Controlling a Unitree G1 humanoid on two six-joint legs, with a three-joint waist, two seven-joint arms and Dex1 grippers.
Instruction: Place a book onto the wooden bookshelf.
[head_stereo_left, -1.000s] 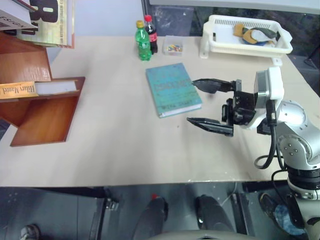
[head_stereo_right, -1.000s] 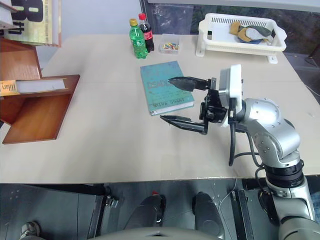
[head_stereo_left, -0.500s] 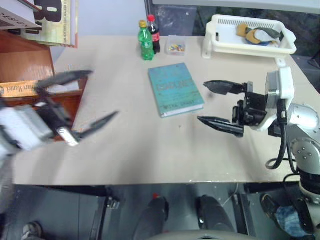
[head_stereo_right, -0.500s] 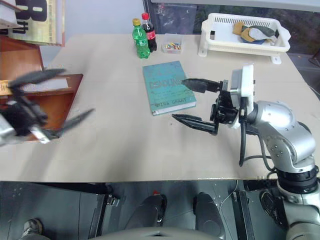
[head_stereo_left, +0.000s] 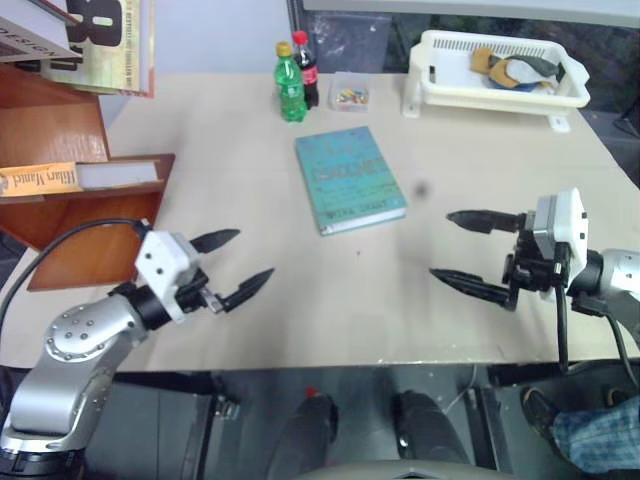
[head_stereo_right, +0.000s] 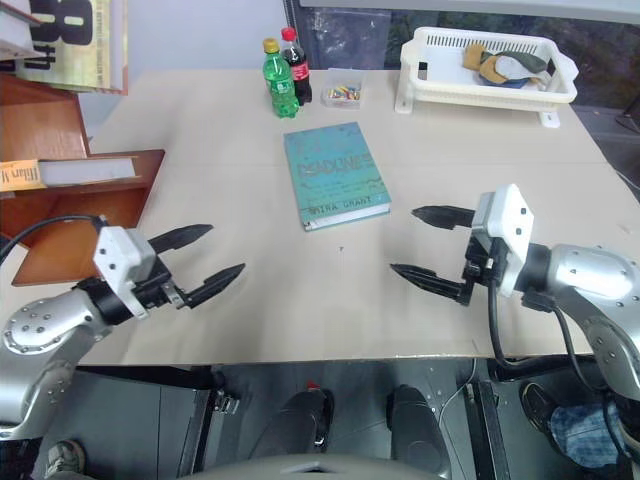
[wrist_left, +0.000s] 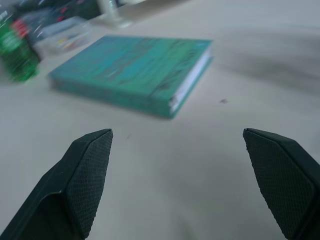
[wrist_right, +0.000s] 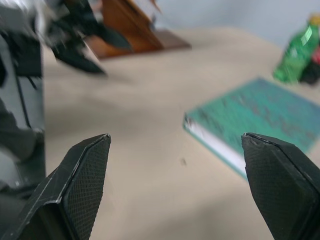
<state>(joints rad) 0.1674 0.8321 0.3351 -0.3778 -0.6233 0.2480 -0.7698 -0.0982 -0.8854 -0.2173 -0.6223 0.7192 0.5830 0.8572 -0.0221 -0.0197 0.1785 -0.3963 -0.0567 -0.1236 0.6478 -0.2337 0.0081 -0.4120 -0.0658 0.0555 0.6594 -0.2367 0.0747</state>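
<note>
As the book (head_stereo_left: 38, 179) already lay on the bookshelf (head_stereo_left: 95, 225) at nine o'clock, with the left gripper (head_stereo_left: 232, 267) and right gripper (head_stereo_left: 472, 252) both spread empty over the table (head_stereo_left: 300, 300), retreat seemingly remained.

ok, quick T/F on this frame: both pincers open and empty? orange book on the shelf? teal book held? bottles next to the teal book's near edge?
1. Both the left pincer and right pincer are open and empty. True.
2. The orange book lies on the wooden bookshelf. True.
3. The teal book is held by the right pincer. False: it lies flat on the table, untouched.
4. The two bottles stand at the teal book's near edge. False: they stand beyond its far edge.
</note>
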